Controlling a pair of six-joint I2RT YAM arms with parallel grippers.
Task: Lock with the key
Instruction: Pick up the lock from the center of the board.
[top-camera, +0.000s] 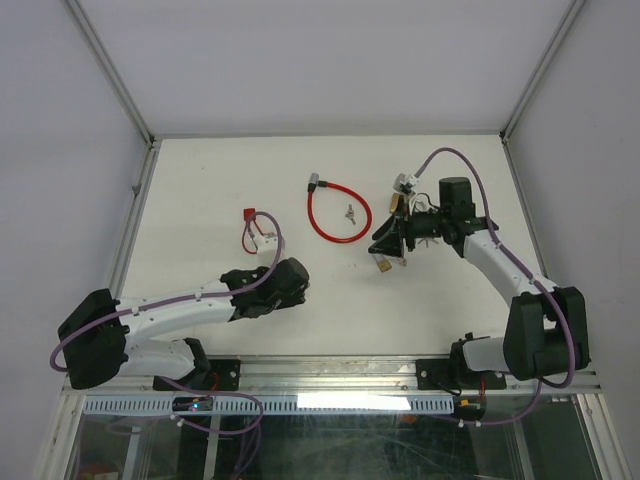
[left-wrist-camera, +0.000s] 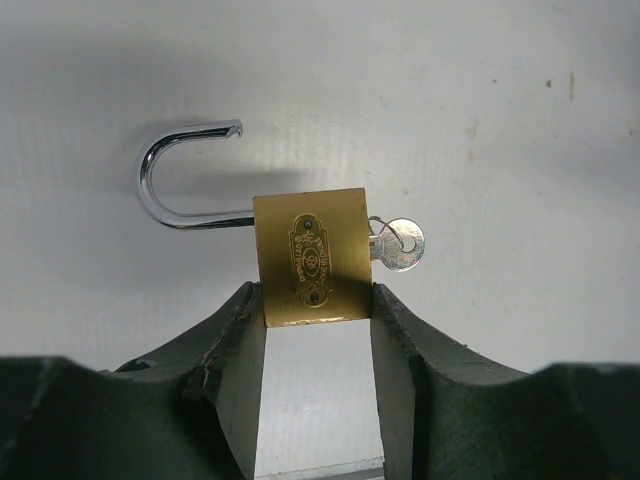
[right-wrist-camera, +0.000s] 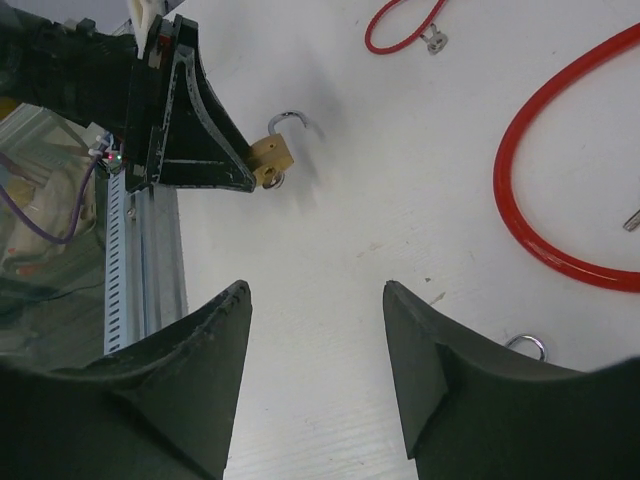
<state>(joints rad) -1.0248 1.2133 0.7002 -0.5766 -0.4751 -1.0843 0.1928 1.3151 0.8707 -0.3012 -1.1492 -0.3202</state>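
Note:
A brass padlock (left-wrist-camera: 312, 258) has its silver shackle (left-wrist-camera: 165, 180) swung open to the left. A key (left-wrist-camera: 400, 244) sticks out of its right end. My left gripper (left-wrist-camera: 318, 300) is shut on the padlock's body, with a fingertip against each side. The right wrist view shows the same padlock (right-wrist-camera: 270, 158) at the tip of the left gripper (right-wrist-camera: 190, 130), low over the table. In the top view the left gripper (top-camera: 296, 281) hides it. My right gripper (right-wrist-camera: 316, 292) is open and empty above the table, right of the padlock; it also shows in the top view (top-camera: 386, 244).
A red cable loop (top-camera: 338, 215) with a metal end (top-camera: 313, 182) and a small key (top-camera: 349, 212) inside it lies at table centre. A small red cable padlock lies to the left. A second brass padlock (top-camera: 384, 265) sits under the right gripper.

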